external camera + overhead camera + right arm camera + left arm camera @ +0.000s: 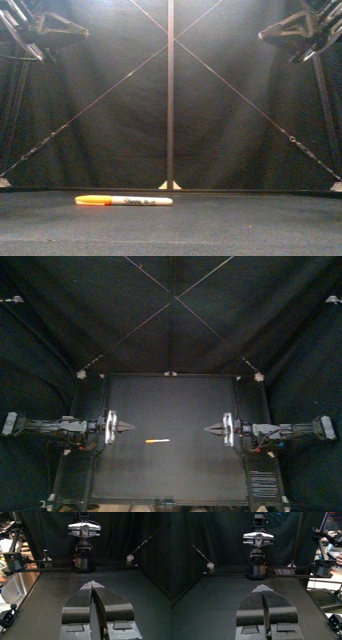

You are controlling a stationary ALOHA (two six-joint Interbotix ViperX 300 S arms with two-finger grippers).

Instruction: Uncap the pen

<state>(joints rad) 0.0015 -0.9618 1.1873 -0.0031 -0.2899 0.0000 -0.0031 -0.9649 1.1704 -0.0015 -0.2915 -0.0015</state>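
Note:
A marker pen (158,442) with an orange cap and a white barrel lies flat on the black table (174,471), a little left of the middle. In the front view the pen (124,200) lies with its orange cap toward the left. My left gripper (132,428) hovers at the left side, shut and holding nothing, up and to the left of the pen. My right gripper (209,428) hovers at the right side, also shut and holding nothing. In the left wrist view the shut left gripper (263,588) faces the right arm; the right gripper (91,585) likewise faces the left arm. Neither wrist view shows the pen.
Black curtains close the back and both sides. The two arms face each other across the table with a wide gap between the grippers.

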